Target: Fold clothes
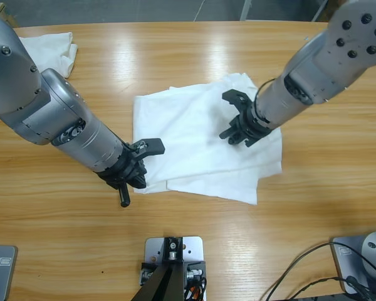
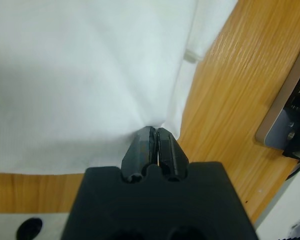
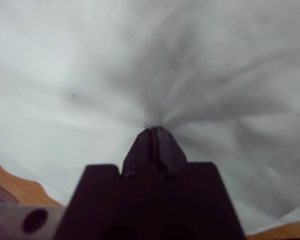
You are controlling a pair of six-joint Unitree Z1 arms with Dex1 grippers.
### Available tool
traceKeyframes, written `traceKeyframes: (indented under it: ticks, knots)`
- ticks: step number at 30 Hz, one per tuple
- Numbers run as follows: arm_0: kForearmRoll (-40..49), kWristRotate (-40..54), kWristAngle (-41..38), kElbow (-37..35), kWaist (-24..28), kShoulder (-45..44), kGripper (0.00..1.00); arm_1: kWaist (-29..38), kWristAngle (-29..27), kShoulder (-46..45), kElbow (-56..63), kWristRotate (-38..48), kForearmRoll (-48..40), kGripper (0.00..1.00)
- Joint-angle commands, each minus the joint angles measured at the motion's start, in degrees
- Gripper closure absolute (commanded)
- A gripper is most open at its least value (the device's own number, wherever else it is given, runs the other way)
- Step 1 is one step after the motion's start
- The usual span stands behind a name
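Note:
A white garment [image 1: 200, 141] lies folded into a rough rectangle in the middle of the wooden table [image 1: 175, 238]. My left gripper [image 1: 141, 179] is at its near left corner. In the left wrist view the left gripper [image 2: 155, 131] is shut, with the cloth [image 2: 80, 75] puckered at its tips beside the cloth's edge. My right gripper [image 1: 233, 133] presses down on the garment's right half. In the right wrist view the right gripper [image 3: 155, 129] is shut on the fabric [image 3: 80, 75], with creases fanning out from its tips.
A second white cloth [image 1: 50, 50] lies bunched at the far left corner of the table. Black cables [image 1: 301, 269] run along the near right edge. Bare wood shows in front of the garment and to its right.

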Motion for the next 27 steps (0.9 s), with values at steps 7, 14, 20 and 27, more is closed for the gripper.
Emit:
traceKeyframes:
  ticks: [7,14,20,27]
  knots:
    - [-0.70,-0.79,-1.18,4.68,-0.80,5.37,1.000,-0.09,-7.20,-2.91,6.10,3.73,9.10,1.000]
    - [-0.44,-1.71,-0.21,4.91,1.73,0.13,1.000,-0.29,-6.90,-4.68,-1.83,1.67,15.55,1.000]
    - [-0.70,-1.85,-0.92,5.54,2.19,1.62,1.000,0.06,-6.14,-5.12,-1.62,4.77,23.06,1.000]
    - [-0.79,-1.94,-0.85,5.61,2.19,1.62,1.000,2.97,-4.42,-2.64,3.01,10.89,24.17,1.000]
